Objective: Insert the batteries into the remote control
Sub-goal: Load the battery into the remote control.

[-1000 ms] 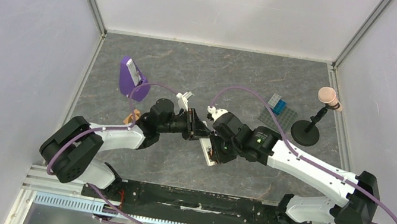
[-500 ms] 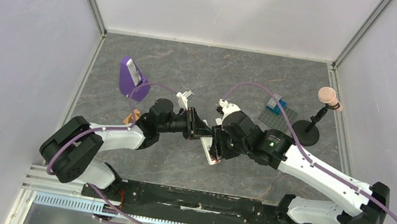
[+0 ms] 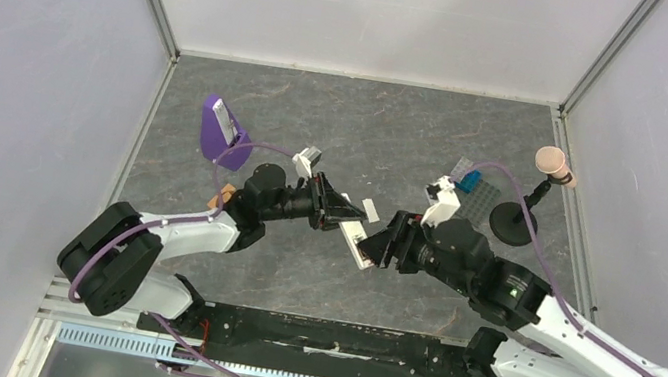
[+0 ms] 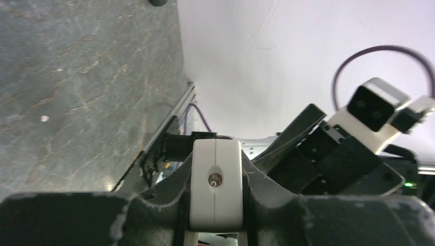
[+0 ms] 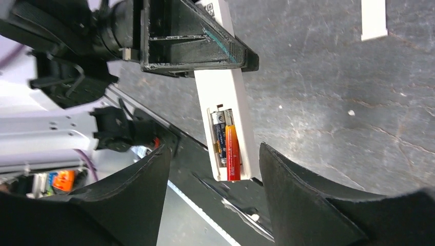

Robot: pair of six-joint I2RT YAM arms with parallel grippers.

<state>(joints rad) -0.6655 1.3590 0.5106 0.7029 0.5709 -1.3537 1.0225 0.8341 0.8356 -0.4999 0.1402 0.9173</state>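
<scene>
- My left gripper (image 3: 338,212) is gripping one end of the remote control (image 5: 225,95).
- My right gripper (image 5: 214,154) is standing open, facing the remote's other end.
- The batteries (image 5: 226,146) are lying side by side in the remote's compartment, straight ahead of my right gripper.

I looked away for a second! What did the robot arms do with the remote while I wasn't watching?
The right arm moved up a little, staying close to the remote control, and the right fingers opened partway. That uncovered the small white strip on the table. The left fingers still hold the remote control, both batteries sit in its open compartment, and the purple stand hasn't moved.
</scene>
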